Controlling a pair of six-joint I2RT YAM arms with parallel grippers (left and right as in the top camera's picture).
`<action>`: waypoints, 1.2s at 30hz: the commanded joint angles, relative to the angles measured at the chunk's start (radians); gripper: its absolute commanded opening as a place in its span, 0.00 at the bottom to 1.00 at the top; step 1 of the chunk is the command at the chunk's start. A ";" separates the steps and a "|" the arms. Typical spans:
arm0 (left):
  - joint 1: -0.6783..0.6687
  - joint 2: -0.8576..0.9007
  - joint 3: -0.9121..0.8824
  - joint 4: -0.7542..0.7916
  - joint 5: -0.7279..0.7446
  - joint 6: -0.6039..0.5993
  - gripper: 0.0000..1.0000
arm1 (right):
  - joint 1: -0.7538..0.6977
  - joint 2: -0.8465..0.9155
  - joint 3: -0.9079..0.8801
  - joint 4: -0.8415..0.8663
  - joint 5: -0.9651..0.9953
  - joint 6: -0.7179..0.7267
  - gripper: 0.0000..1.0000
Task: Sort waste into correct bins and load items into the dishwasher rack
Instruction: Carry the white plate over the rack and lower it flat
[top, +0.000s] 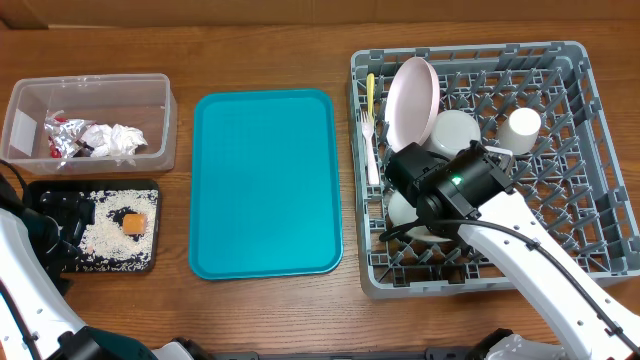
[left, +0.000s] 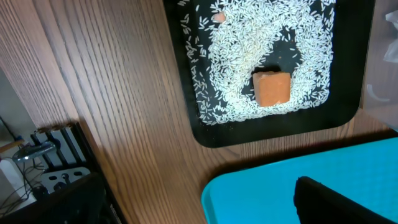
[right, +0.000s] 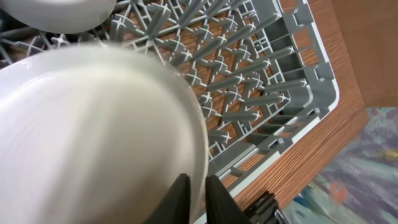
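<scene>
The grey dishwasher rack (top: 590, 150) on the right holds an upright pinkish plate (top: 412, 100), a white bowl (top: 457, 130), a small white cup (top: 522, 125), a yellow spoon (top: 370, 92) and a white fork (top: 368, 135). My right gripper (right: 198, 183) is above the rack's middle. Its fingers pinch the rim of a pale grey-green plate (right: 93, 137) standing among the pegs. My left gripper (top: 62, 218) stands wide open at the black tray's (top: 150, 262) left end, holding nothing. Rice (left: 249, 56) and an orange cube (left: 272, 88) lie in that tray. The clear tub (top: 160, 110) holds a napkin (top: 125, 140), foil (top: 68, 135) and a red packet.
A teal serving tray (top: 265, 180) lies between the bins and the rack; its corner (left: 298, 186) shows under the left wrist. The table's front edge runs just below the rack (right: 292, 118). No rice grains lie on the wood beside the black tray.
</scene>
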 joint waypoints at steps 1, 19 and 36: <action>-0.002 -0.011 -0.002 0.000 -0.011 -0.010 1.00 | 0.003 0.001 0.047 0.000 0.024 -0.019 0.07; -0.002 -0.011 -0.002 0.000 -0.011 -0.009 1.00 | -0.196 0.001 0.048 0.031 -0.094 0.049 0.93; -0.002 -0.011 -0.002 0.000 -0.011 -0.009 1.00 | -0.700 0.002 -0.072 0.236 -0.666 -0.562 0.78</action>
